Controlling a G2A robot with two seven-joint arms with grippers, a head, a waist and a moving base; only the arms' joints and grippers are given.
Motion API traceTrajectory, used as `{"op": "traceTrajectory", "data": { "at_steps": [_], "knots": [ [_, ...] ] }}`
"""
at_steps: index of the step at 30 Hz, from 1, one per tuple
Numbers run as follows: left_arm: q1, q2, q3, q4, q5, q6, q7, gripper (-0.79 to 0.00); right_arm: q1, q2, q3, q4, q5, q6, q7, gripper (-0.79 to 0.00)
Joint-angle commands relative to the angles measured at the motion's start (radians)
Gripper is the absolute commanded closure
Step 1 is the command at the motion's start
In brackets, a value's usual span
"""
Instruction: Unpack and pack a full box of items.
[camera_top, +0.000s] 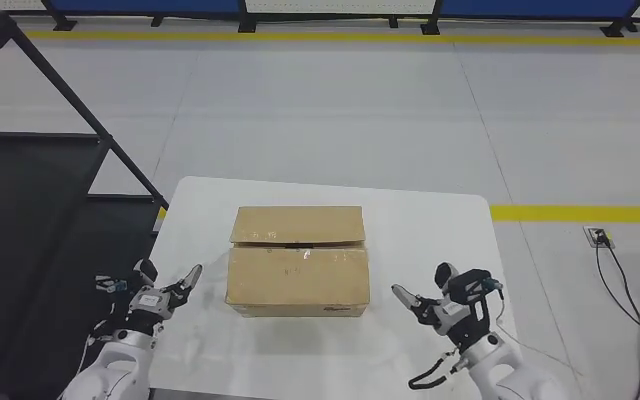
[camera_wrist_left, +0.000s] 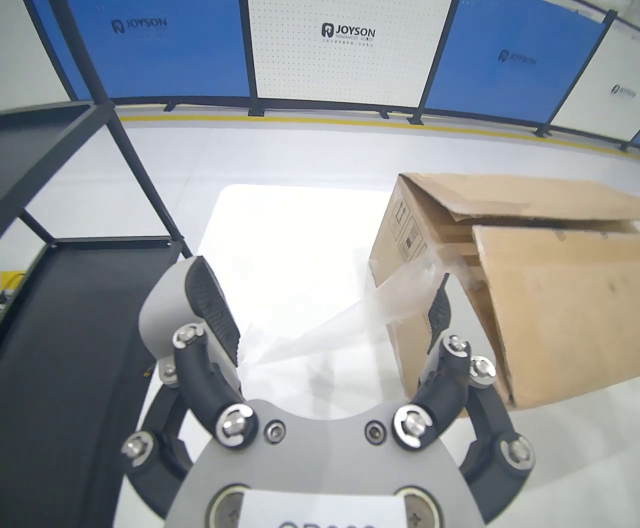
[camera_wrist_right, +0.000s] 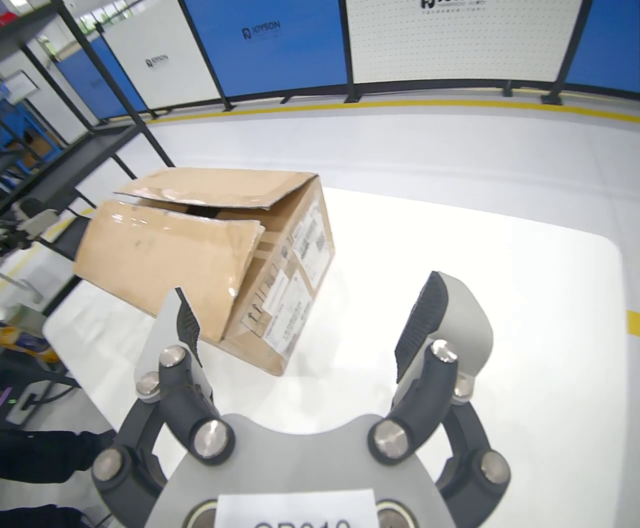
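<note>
A brown cardboard box (camera_top: 298, 260) stands in the middle of the white table (camera_top: 430, 230), its two top flaps folded loosely over it with a dark gap between them. My left gripper (camera_top: 170, 285) is open near the table's front left edge, to the left of the box (camera_wrist_left: 525, 280). A strip of clear tape (camera_wrist_left: 360, 315) runs from the box's corner across the space between its fingers (camera_wrist_left: 210, 305). My right gripper (camera_top: 425, 295) is open at the front right, apart from the box (camera_wrist_right: 210, 250), with nothing between its fingers (camera_wrist_right: 430, 315).
A black metal shelf rack (camera_top: 50, 200) stands close to the table's left side. The table has bare room to the right of the box and behind it. A yellow floor line (camera_top: 560, 213) runs off to the right.
</note>
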Motion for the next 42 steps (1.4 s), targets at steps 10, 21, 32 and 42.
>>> {"op": "traceTrajectory", "data": {
  "at_steps": [10, 21, 32, 42],
  "knots": [
    [-0.111, 0.001, -0.008, 0.106, -0.202, -0.138, -0.075, -0.785, 0.31, -0.022, -0.129, 0.312, 0.487, -0.182, 0.205, -0.785],
    [-0.08, 0.003, -0.013, 0.107, -0.221, -0.185, -0.049, -0.785, 0.492, -0.042, -0.215, 0.521, 0.744, -0.229, 0.346, -0.785],
    [-0.065, 0.001, 0.002, 0.08, -0.226, -0.197, -0.03, -0.785, 0.465, -0.019, -0.152, 0.476, 1.027, -0.416, 0.578, -0.785],
    [-0.005, 0.017, -0.028, 0.029, -0.182, -0.446, -0.035, -0.785, 0.362, 0.032, -0.087, 0.327, 1.109, -0.49, 0.863, -0.785]
  ]
}}
